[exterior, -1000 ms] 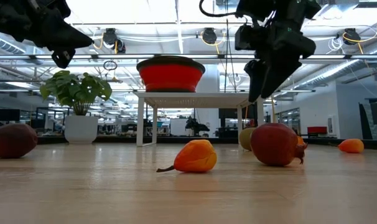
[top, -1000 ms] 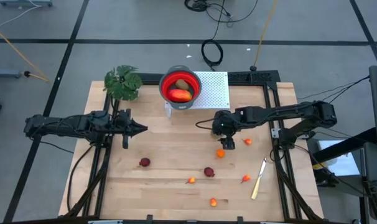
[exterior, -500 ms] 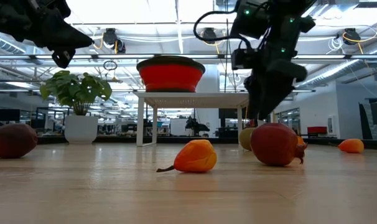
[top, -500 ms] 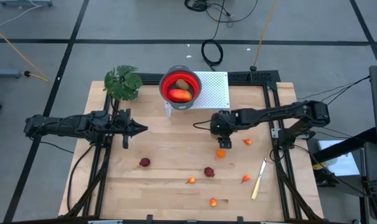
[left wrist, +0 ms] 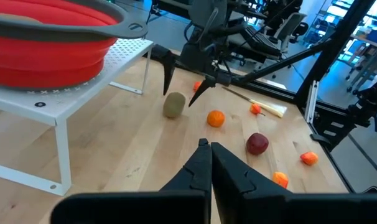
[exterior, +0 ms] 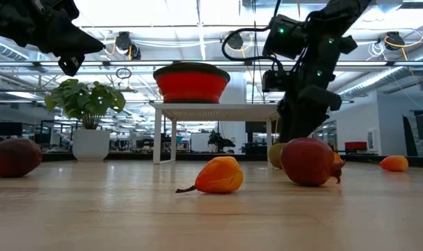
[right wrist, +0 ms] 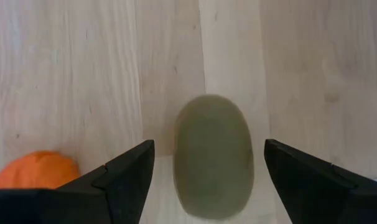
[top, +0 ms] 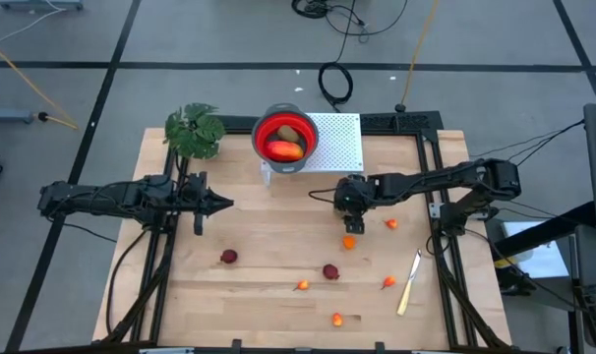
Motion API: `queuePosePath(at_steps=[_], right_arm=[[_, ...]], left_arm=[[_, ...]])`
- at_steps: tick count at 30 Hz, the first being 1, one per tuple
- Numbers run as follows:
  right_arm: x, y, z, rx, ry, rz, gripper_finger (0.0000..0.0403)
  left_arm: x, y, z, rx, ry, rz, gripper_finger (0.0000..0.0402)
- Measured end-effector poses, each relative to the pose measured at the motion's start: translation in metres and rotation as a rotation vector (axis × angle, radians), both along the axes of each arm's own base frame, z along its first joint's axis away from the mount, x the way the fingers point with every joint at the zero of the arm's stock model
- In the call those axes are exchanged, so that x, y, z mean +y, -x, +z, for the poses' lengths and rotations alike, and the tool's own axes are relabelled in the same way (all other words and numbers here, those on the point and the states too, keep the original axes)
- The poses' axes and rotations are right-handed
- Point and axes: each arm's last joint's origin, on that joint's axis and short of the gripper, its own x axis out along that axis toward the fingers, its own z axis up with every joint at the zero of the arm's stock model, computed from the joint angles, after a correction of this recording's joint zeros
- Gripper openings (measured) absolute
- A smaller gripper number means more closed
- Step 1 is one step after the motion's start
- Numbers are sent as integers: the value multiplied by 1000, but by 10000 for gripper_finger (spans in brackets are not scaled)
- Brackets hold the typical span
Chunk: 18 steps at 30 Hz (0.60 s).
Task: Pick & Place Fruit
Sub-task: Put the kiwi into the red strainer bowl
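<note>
The right pincer [right wrist: 204, 180] hangs low over the pale wooden desk [top: 268, 295], its two dark fingers spread wide apart with a smooth olive-green oval fruit [right wrist: 213, 155] lying on the desk between them, not touched. A round orange fruit [right wrist: 36, 169] sits just beside one finger. The left pincer [left wrist: 208, 149] is pressed together, holding nothing, with open desk around it.

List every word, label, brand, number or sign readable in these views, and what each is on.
None can be read.
No print shows on the red bowl, the white stand, the knife, the fruit or the arms.
Room fixtures behind the table in the low view carry nothing legible.
</note>
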Motion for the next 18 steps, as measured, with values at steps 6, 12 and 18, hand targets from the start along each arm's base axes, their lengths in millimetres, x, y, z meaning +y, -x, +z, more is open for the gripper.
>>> queuePosePath(at_steps=[6, 12, 18], right_arm=[[0, 3, -10, -34, 2, -3, 298], [1, 12, -24, -9, -1, -4, 296], [2, 15, -28, -9, 3, -6, 287]], left_arm=[[0, 0, 0, 0, 0, 0, 20], [0, 0, 0, 0, 0, 0, 4], [0, 0, 0, 0, 0, 0, 14]])
